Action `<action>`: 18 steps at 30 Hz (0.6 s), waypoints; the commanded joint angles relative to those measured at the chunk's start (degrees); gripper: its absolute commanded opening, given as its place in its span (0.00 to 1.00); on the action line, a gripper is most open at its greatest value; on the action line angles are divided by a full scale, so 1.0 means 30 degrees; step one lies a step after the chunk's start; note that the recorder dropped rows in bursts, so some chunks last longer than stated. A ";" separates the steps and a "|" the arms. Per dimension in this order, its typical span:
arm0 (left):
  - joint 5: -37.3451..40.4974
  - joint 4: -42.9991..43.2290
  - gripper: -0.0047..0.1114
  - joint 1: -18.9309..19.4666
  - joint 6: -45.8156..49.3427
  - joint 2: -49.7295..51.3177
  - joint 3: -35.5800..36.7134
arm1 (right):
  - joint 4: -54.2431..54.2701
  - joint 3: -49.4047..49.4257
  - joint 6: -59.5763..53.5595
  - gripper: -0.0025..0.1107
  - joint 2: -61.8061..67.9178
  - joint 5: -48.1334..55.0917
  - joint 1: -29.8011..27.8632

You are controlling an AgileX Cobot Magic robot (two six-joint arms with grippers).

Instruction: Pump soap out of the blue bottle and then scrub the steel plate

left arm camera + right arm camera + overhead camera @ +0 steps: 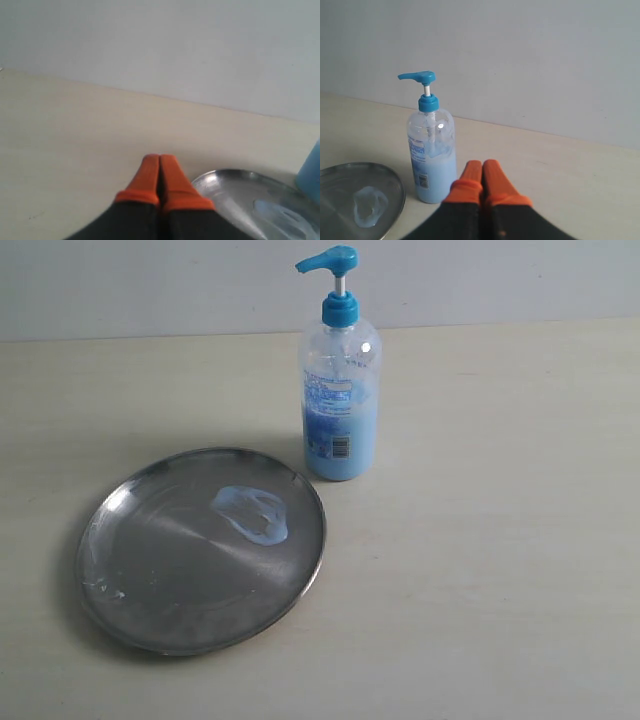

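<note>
Both arms are out of the exterior view, so I go by the wrist cameras. The left pincer [159,165] has its orange tips pressed together with nothing between them. The right pincer [482,167] is just the same, fully closed and empty.

The steel plate [180,580] lies flat on the bench [500,540], on the left arm's side. The blue bottle [340,410] stands upright just beside the plate's rim, towards the far edge of the bench where it meets the wall. Its pump nozzle points out over the plate. A pale smear of soap [252,513] is already on the plate, off-centre on the side nearest the bottle, so I judge the pumping done and the scrubbing next.

What matters now is where the soap lies from each pincer. In the left wrist view the plate's rim is close beside the tips, with the smear just beyond it. In the right wrist view the bottle stands between that pincer and most of the plate. I judge the left arm nearer, with a clear path. The plate is round, so it sets no approach direction, but the smear is longer across than along, and I would stroke along it. I see nothing to scrub with.
</note>
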 commanded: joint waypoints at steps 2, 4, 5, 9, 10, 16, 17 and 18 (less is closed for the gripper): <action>0.1832 0.0808 0.05 0.0040 -0.0120 -0.0086 0.0065 | -0.0008 0.0085 -0.0121 0.02 0.0078 -0.0255 -0.0080; 0.2142 0.0808 0.05 0.0150 -0.0120 -0.0086 0.0065 | -0.0008 0.0085 -0.0121 0.02 0.0078 -0.0255 -0.0080; 0.2142 0.0808 0.05 0.0210 -0.0120 -0.0086 0.0065 | -0.0008 0.0085 -0.0121 0.02 0.0078 -0.0255 -0.0080; 0.2142 0.0808 0.05 0.0201 0.0005 -0.0086 0.0065 | -0.0008 0.0085 -0.0121 0.02 0.0078 -0.0255 -0.0080; 0.2142 0.0808 0.05 0.0201 0.0005 -0.0086 0.0065 | -0.0008 0.0085 -0.0121 0.02 0.0078 -0.0255 -0.0080; 0.2142 0.0808 0.05 0.0201 0.0005 -0.0086 0.0065 | -0.0008 0.0085 -0.0121 0.02 0.0078 -0.0255 -0.0080; 0.2142 0.0808 0.05 0.0201 0.0005 -0.0086 0.0065 | -0.0008 0.0085 -0.0121 0.02 0.0078 -0.0255 -0.0080; 0.2142 0.0808 0.05 0.0201 0.0005 -0.0086 0.0065 | -0.0008 0.0085 -0.0121 0.02 0.0078 -0.0255 -0.0080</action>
